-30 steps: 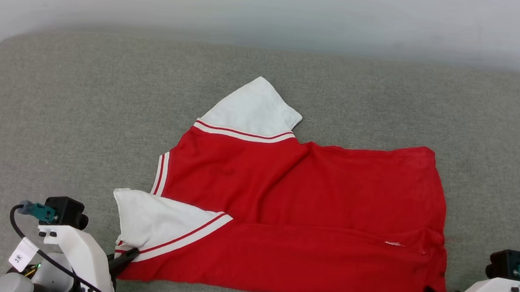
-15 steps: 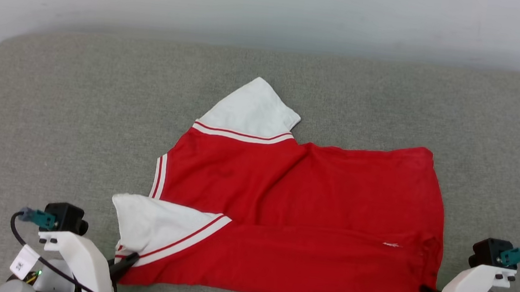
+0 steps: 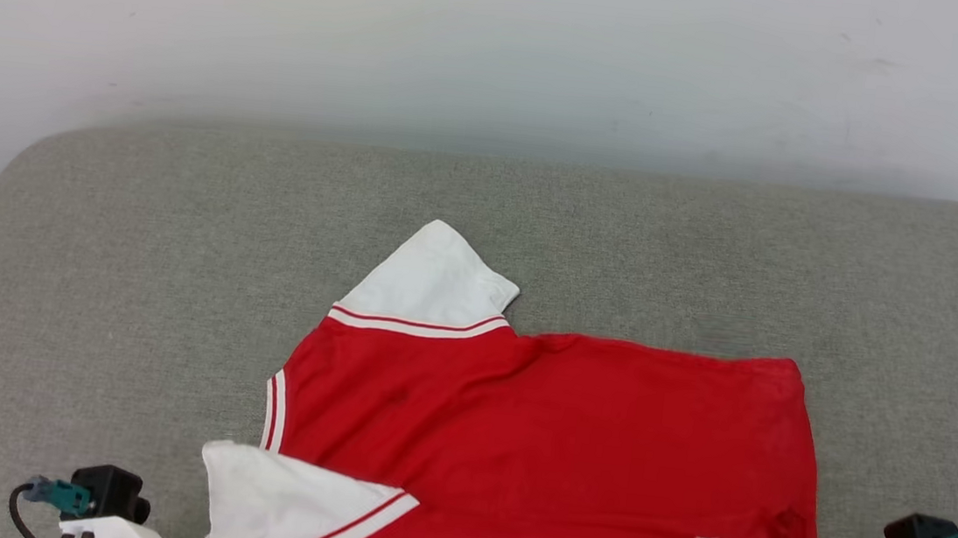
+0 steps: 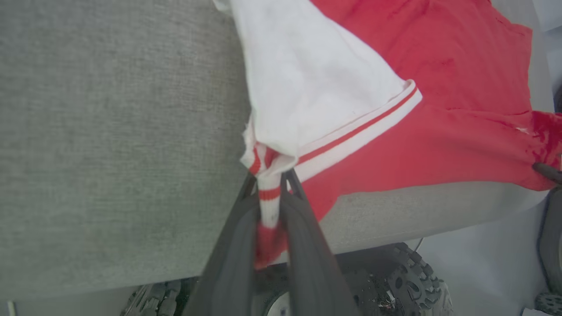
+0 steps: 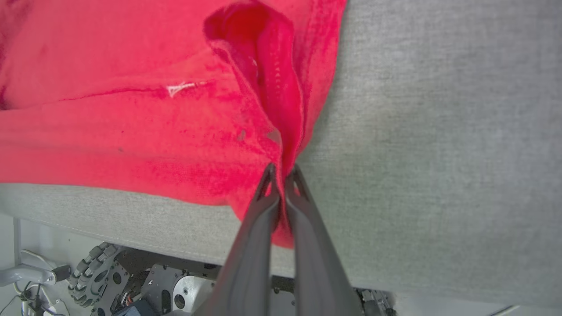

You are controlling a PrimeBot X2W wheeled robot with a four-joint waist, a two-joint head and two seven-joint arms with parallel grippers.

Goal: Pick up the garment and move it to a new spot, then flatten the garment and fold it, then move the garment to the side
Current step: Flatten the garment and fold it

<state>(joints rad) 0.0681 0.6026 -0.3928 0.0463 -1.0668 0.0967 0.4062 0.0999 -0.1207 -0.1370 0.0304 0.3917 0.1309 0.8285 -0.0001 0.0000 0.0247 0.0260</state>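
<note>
Grey padded bench [image 3: 136, 271] carries the garment [image 3: 551, 434], spread mostly flat with its near edge at the front lip. We judge flattening well along, folding and the move aside not yet done. Our left tool [image 4: 268, 180] pinches its striped sleeve trim. Our right tool [image 5: 281, 169] is clamped on its red hem corner. Both sit low at the bench's front.

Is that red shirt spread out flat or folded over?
Partly folded: the shirt has its near white sleeve lying over the red body.
</note>
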